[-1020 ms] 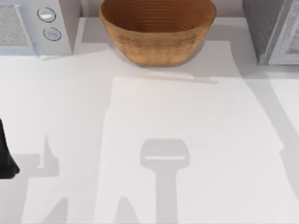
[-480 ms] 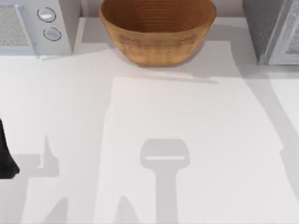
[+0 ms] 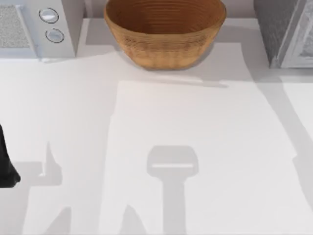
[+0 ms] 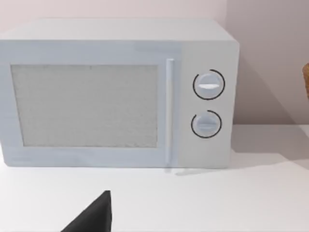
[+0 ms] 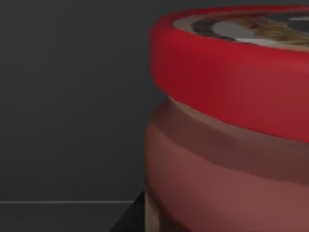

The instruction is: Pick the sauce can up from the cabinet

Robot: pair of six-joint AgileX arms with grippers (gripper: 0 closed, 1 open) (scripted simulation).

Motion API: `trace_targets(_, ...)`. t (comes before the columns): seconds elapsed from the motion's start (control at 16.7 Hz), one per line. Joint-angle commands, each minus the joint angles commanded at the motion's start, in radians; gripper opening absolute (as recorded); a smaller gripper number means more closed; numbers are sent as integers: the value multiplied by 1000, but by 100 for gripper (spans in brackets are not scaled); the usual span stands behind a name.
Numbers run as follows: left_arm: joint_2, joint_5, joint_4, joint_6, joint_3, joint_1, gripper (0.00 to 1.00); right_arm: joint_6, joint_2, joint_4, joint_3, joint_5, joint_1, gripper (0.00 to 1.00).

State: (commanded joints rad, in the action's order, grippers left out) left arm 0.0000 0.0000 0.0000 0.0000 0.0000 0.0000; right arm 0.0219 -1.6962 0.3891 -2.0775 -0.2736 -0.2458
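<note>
A woven basket (image 3: 165, 30) stands at the far edge of the white table (image 3: 195, 127), about midway across, upright with its open mouth facing up. Its wall is tan with fine horizontal ribbing, darker inside.

A pale microwave oven (image 3: 36, 27) occupies the far left corner of the table, well apart from the basket. In the left wrist view the microwave oven (image 4: 116, 94) faces the camera squarely: a speckled mesh door panel (image 4: 84, 105), a vertical door handle (image 4: 169, 111) beside it, and two round knobs, the upper knob (image 4: 208, 85) directly above the lower knob (image 4: 206, 124). The door is closed. A plain pinkish wall (image 4: 265, 58) rises behind it.
</note>
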Motion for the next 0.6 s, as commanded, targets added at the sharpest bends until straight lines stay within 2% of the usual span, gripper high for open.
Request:
trace_targets(0.48, 0, 0, 0, 0, 0, 0, 100, 2, 4, 3, 0, -2, -4, 0)
trace_targets(0.6, 0, 0, 0, 0, 0, 0, 100, 2, 40, 40, -5, -32, -31, 0)
